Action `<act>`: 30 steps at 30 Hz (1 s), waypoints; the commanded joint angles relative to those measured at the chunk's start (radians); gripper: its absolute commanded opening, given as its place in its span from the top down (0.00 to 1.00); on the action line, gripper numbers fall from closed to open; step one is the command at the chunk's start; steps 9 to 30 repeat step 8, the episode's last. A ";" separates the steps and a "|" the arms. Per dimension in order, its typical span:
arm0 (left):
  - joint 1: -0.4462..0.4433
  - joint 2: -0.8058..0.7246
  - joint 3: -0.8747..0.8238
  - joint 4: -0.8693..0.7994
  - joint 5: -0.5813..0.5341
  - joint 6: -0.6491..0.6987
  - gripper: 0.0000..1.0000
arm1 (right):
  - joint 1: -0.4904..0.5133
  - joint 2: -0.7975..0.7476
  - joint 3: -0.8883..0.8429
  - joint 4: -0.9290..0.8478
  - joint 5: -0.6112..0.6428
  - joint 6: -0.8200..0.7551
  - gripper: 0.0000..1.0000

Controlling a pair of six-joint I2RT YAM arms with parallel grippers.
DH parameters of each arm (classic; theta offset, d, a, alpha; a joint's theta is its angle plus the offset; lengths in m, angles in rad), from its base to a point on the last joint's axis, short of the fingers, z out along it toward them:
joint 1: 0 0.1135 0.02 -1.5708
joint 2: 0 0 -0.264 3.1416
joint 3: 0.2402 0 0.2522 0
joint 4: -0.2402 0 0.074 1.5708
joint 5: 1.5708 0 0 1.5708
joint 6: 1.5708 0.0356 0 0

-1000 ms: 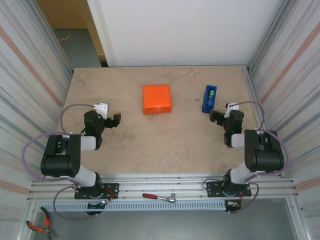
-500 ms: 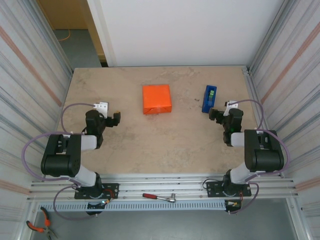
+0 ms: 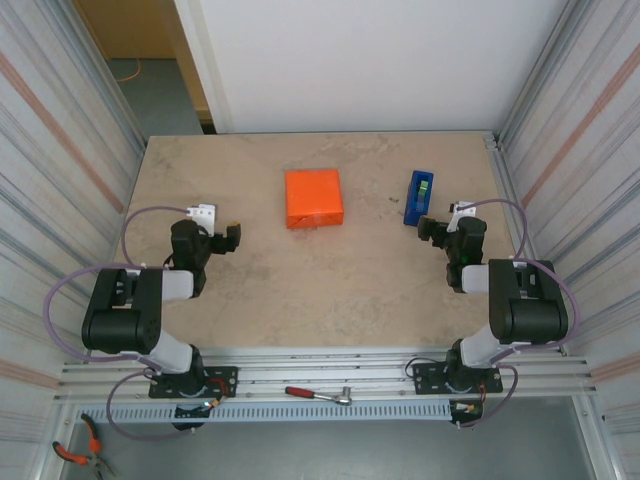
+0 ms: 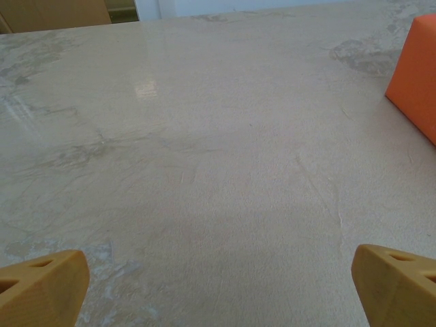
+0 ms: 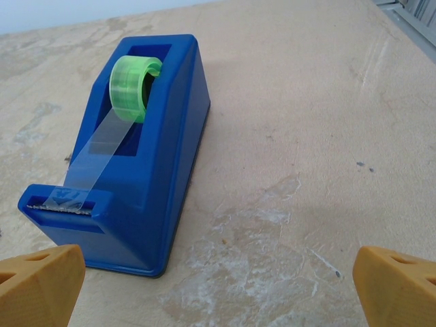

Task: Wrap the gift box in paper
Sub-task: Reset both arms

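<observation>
**Operator:** State of the left arm (image 3: 125,310)?

**Technician:** Folded back over its base, with the forearm pointing forward. The left gripper (image 3: 220,228) has its jaws fully spread with nothing between them. Its orange fingertips (image 4: 42,286) sit at the two lower corners of the wrist view.

**Operator:** And the right arm (image 3: 525,300)?

**Technician:** Mirrored pose: elbow back, wrist forward. The right gripper (image 5: 218,293) is likewise spread wide and empty. Both wrists appear slightly rolled, though the overhead view is too small to confirm.
</observation>
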 commanded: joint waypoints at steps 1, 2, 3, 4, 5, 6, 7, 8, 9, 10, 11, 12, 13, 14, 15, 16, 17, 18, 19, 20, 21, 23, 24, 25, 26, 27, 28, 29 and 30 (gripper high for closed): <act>0.009 -0.003 0.001 0.001 0.000 -0.007 0.01 | 0.004 0.011 0.012 -0.015 0.016 -0.030 0.01; 0.008 -0.002 0.001 0.002 0.001 -0.007 0.01 | 0.003 0.012 0.013 -0.016 0.012 -0.029 0.01; 0.008 -0.002 0.000 0.002 0.001 -0.006 0.01 | 0.001 0.009 0.012 -0.017 0.010 -0.029 0.01; 0.007 -0.002 0.001 0.002 0.001 -0.007 0.01 | 0.001 0.007 0.009 -0.013 0.009 -0.028 0.01; 0.008 -0.002 0.000 0.002 0.001 -0.006 0.01 | -0.001 0.003 0.006 -0.011 0.007 -0.027 0.01; 0.008 -0.002 0.001 0.002 0.001 -0.006 0.01 | 0.000 0.000 0.001 -0.004 0.008 -0.027 0.01; 0.008 -0.002 0.001 0.002 0.000 -0.007 0.01 | -0.001 -0.002 -0.001 -0.002 0.007 -0.027 0.01; 0.008 -0.003 0.001 0.001 0.001 -0.006 0.01 | -0.002 -0.001 -0.001 0.000 0.005 -0.027 0.01; 0.008 -0.003 0.001 0.001 0.001 -0.006 0.01 | -0.002 -0.001 -0.001 0.000 0.005 -0.027 0.01; 0.008 -0.003 0.001 0.001 0.001 -0.006 0.01 | -0.002 -0.001 -0.001 0.000 0.005 -0.027 0.01; 0.008 -0.003 0.001 0.001 0.001 -0.006 0.01 | -0.002 -0.001 -0.001 0.000 0.005 -0.027 0.01; 0.008 -0.003 0.001 0.001 0.001 -0.006 0.01 | -0.002 -0.001 -0.001 0.000 0.005 -0.027 0.01; 0.008 -0.003 0.001 0.001 0.001 -0.006 0.01 | -0.002 -0.001 -0.001 0.000 0.005 -0.027 0.01; 0.008 -0.003 0.001 0.001 0.001 -0.006 0.01 | -0.002 -0.001 -0.001 0.000 0.005 -0.027 0.01; 0.008 -0.003 0.001 0.001 0.001 -0.006 0.01 | -0.002 -0.001 -0.001 0.000 0.005 -0.027 0.01; 0.008 -0.003 0.001 0.001 0.001 -0.006 0.01 | -0.002 -0.001 -0.001 0.000 0.005 -0.027 0.01; 0.008 -0.003 0.001 0.001 0.001 -0.006 0.01 | -0.002 -0.001 -0.001 0.000 0.005 -0.027 0.01; 0.008 -0.003 0.001 0.001 0.001 -0.006 0.01 | -0.002 -0.001 -0.001 0.000 0.005 -0.027 0.01; 0.008 -0.003 0.001 0.001 0.001 -0.006 0.01 | -0.002 -0.001 -0.001 0.000 0.005 -0.027 0.01; 0.008 -0.003 0.001 0.001 0.001 -0.006 0.01 | -0.002 -0.001 -0.001 0.000 0.005 -0.027 0.01; 0.008 -0.003 0.001 0.001 0.001 -0.006 0.01 | -0.002 -0.001 -0.001 0.000 0.005 -0.027 0.01; 0.008 -0.003 0.001 0.001 0.001 -0.006 0.01 | -0.002 -0.001 -0.001 0.000 0.005 -0.027 0.01; 0.008 -0.003 0.001 0.001 0.001 -0.006 0.01 | -0.002 -0.001 -0.001 0.000 0.005 -0.027 0.01; 0.008 -0.003 0.001 0.001 0.001 -0.006 0.01 | -0.002 -0.001 -0.001 0.000 0.005 -0.027 0.01; 0.008 -0.003 0.001 0.001 0.001 -0.006 0.01 | -0.002 -0.001 -0.001 0.000 0.005 -0.027 0.01; 0.008 -0.003 0.001 0.001 0.001 -0.006 0.01 | -0.002 -0.001 -0.001 0.000 0.005 -0.027 0.01; 0.008 -0.003 0.001 0.001 0.001 -0.006 0.01 | -0.002 -0.001 -0.001 0.000 0.005 -0.027 0.01; 0.008 -0.003 0.001 0.001 0.001 -0.006 0.01 | -0.002 -0.001 -0.001 0.000 0.005 -0.027 0.01; 0.008 -0.003 0.001 0.001 0.001 -0.006 0.01 | -0.002 -0.001 -0.001 0.000 0.005 -0.027 0.01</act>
